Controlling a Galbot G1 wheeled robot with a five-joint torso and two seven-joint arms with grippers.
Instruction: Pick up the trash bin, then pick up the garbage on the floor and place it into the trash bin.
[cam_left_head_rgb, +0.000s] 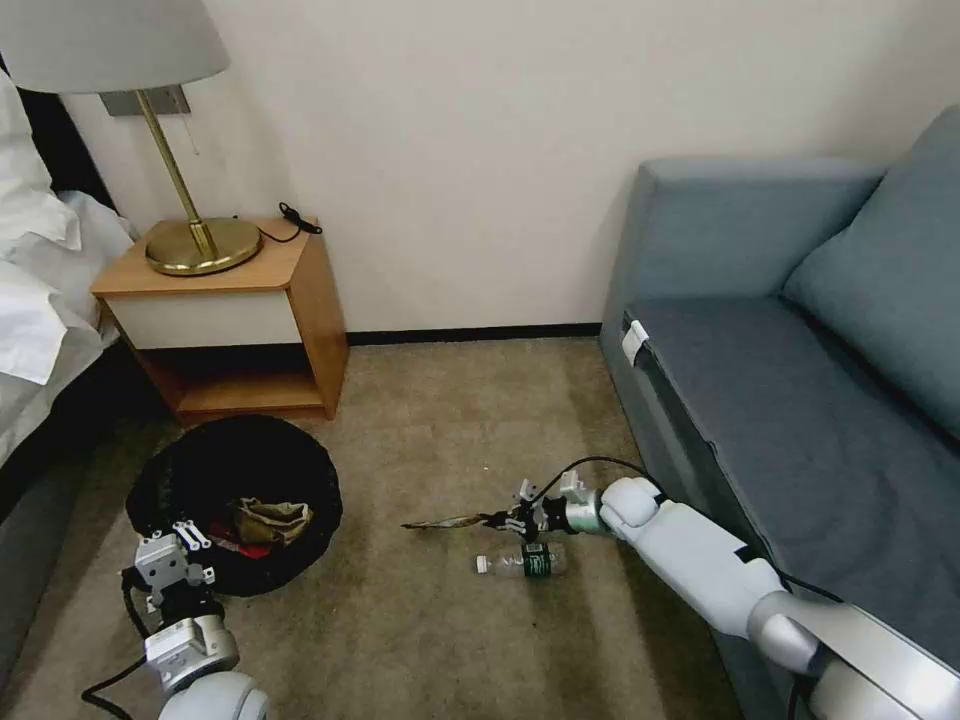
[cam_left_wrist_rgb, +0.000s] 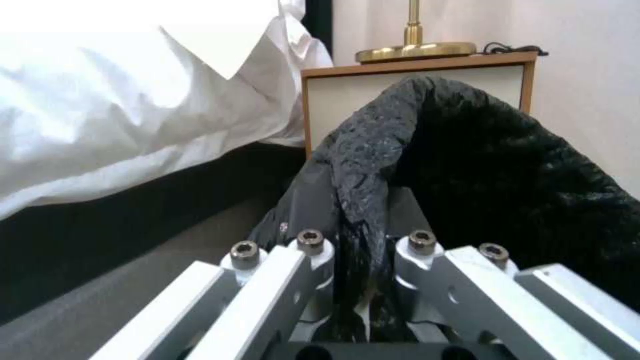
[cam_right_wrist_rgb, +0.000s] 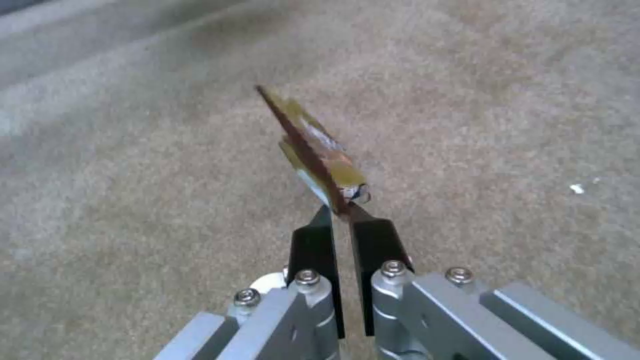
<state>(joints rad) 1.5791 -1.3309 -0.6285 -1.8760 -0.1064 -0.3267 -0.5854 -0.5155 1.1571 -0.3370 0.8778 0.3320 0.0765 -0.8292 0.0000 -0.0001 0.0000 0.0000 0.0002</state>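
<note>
On the carpet at near left sat the trash bin (cam_left_head_rgb: 235, 500), its bag rim pinched by the left gripper (cam_left_head_rgb: 190, 545), the brown bag (cam_left_head_rgb: 272, 517) and seemingly a red packet inside; the right gripper (cam_left_head_rgb: 510, 521) clamped the gold wrapper (cam_right_wrist_rgb: 319, 152) aloft; the bottle (cam_left_head_rgb: 522, 563) lay unpicked beneath.

bin liner (cam_left_head_rgb: 290, 460): crinkly black plastic, faint sheen
snack wrapper (cam_right_wrist_rgb: 320, 150): thin glossy foil-like film
bottle (cam_left_head_rgb: 522, 563): clear smooth plastic
right gripper (cam_right_wrist_rgb: 340, 217): matt black pads (brushed metal links behind)
carpet (cam_left_head_rgb: 420, 620): rough beige pile
nightstand (cam_left_head_rgb: 310, 290): smooth wood
lamp base (cam_left_head_rgb: 203, 246): polished brass
</note>
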